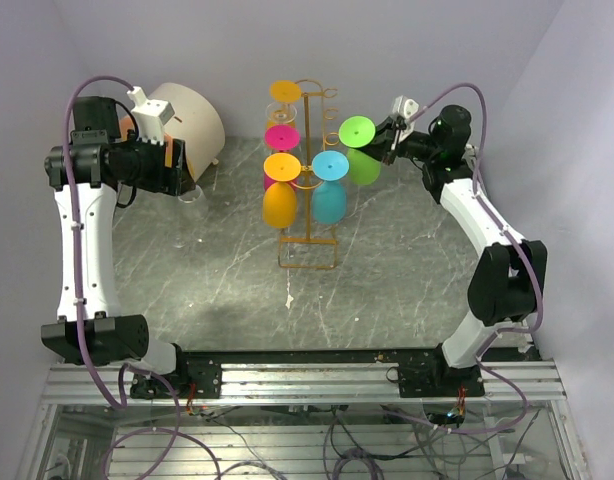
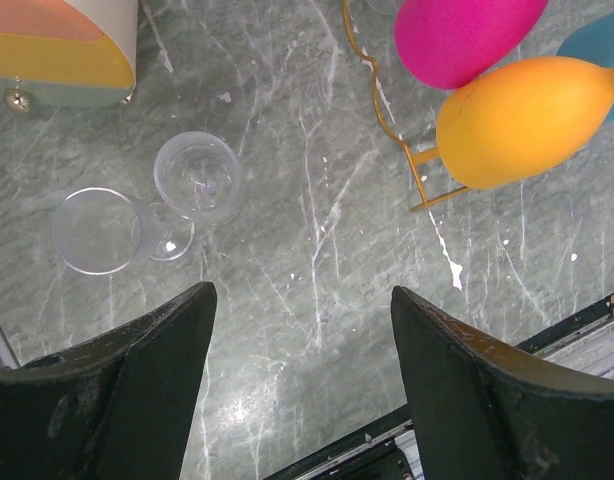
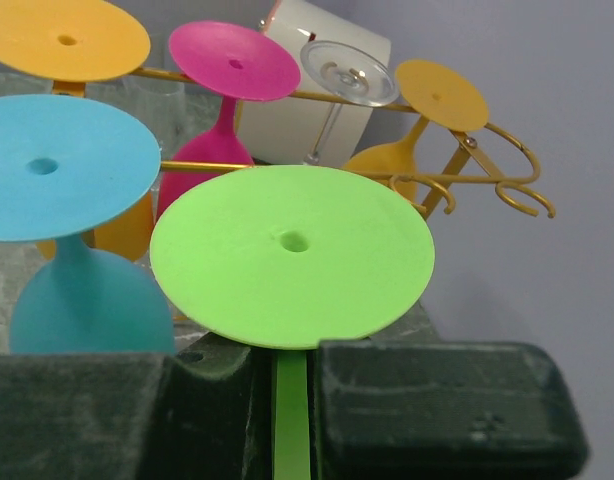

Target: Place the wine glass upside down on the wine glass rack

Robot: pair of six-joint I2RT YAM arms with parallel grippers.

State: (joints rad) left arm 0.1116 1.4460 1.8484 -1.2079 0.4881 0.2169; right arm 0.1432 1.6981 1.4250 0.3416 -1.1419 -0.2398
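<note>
Wine glass (image 1: 359,148), a green one, is in the right gripper (image 1: 390,135), which is closed narrow on the thin stem (image 3: 290,420). The glass is upside down: its flat round foot (image 3: 292,255) points up and the bowl (image 1: 364,166) hangs under it. It is in the air just beside the right side of the rack (image 1: 307,225), near the blue glass (image 1: 329,190). Whether it touches the wire I cannot tell.

The rack stands in the middle of the table (image 1: 217,270). On it hang, upside down, two orange glasses (image 1: 279,195), a pink glass (image 1: 282,140), the blue one and a clear glass (image 3: 347,75).

The left gripper (image 2: 299,300) is wide open with nothing between its fingers (image 2: 137,390). It is above the table on the left, well apart from the rack. Under it two clear glasses (image 2: 197,178) are close together on the table, next to a white round box (image 1: 192,120).
</note>
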